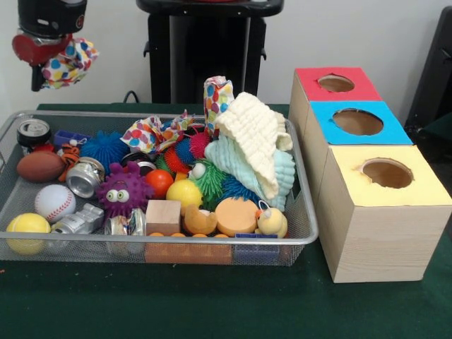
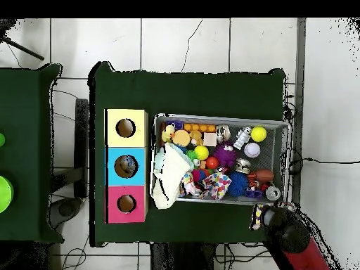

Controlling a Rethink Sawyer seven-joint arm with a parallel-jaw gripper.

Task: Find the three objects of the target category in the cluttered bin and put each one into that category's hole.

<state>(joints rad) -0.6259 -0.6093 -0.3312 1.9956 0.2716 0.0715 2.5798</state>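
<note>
I'm holding a polka-dot cloth (image 1: pixel 68 62) bunched in the gripper (image 1: pixel 44 55) at upper left, jaws clamping it. It's looking soft, light and floppy, so I'm gripping a thick fold, well apart from the boxes (image 1: pixel 367 176).

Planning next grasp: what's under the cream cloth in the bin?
The cream cloth drapes over a pale mint cloth, with spiky green and blue balls poking out below. Anything deeper under both cloths is covered and cannot be seen. The gripper holds a polka-dot cloth.
</note>
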